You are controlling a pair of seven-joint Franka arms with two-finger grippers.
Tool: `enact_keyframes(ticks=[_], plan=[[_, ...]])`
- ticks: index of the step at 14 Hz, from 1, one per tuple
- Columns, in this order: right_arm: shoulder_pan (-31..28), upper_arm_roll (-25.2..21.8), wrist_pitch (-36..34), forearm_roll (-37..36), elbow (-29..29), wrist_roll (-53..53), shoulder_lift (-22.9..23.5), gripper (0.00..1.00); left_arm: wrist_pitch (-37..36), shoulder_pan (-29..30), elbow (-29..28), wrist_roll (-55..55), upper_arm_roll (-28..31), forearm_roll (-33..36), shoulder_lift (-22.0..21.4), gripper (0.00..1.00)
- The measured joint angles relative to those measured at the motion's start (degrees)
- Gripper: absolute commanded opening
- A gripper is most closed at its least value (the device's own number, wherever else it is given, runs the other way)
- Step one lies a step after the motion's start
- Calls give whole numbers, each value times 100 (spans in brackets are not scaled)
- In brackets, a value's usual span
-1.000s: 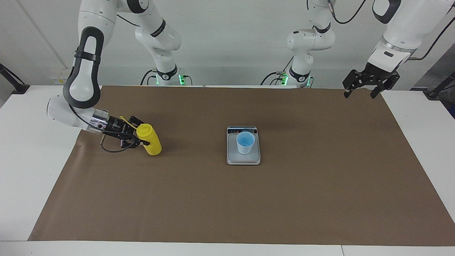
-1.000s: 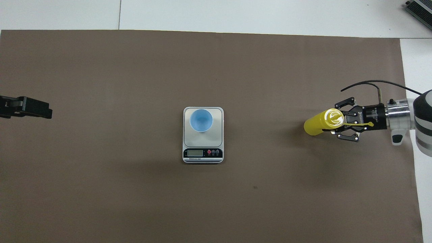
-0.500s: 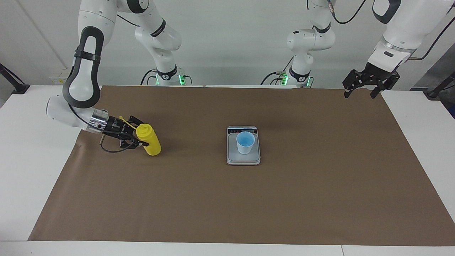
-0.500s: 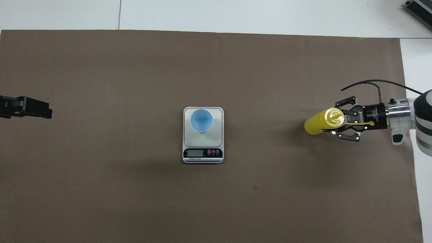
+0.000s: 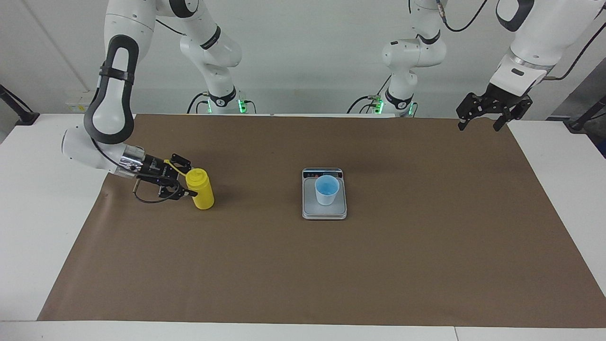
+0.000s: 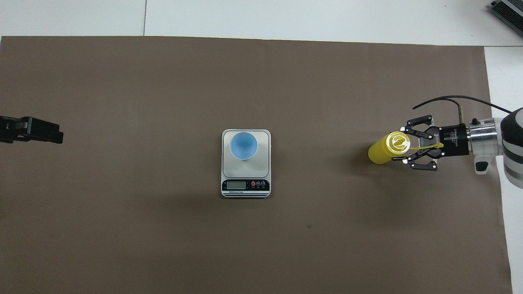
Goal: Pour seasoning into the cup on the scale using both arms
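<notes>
The yellow seasoning bottle (image 5: 200,193) (image 6: 382,150) stands upright on the brown mat toward the right arm's end of the table. Its thin cap strap trails back toward the right gripper. That right gripper (image 5: 191,179) (image 6: 403,145) lies low and level beside the bottle's top, open, with its fingers spread to either side and off the bottle. The light-blue cup (image 5: 326,189) (image 6: 243,145) stands on the silver scale (image 5: 310,209) (image 6: 264,163) at the mat's middle. My left gripper (image 5: 479,126) (image 6: 60,137) waits open and empty above the mat's edge at the left arm's end.
A brown mat (image 5: 378,265) covers most of the white table (image 5: 28,227). The scale's dark display strip (image 6: 245,185) is at the end nearer the robots. A black cable (image 5: 151,200) loops under the right wrist.
The bottle has tipped from leaning to upright on the mat. The right gripper's fingers have spread and let go of it. The left arm has not moved.
</notes>
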Motion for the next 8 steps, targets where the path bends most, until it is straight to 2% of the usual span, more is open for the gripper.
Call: enact_keyframes(ticks=[2, 4, 8], plan=[[0, 0, 26, -75, 26, -5, -14, 79, 0, 0, 0, 0, 0, 0, 0, 100], [0, 0, 176, -364, 55, -142, -42, 99, 0, 0, 0, 0, 0, 0, 0, 100], [-1, -1, 328, -1083, 60, -759, -129, 100, 88, -1, 0, 0, -8, 0, 0, 100]])
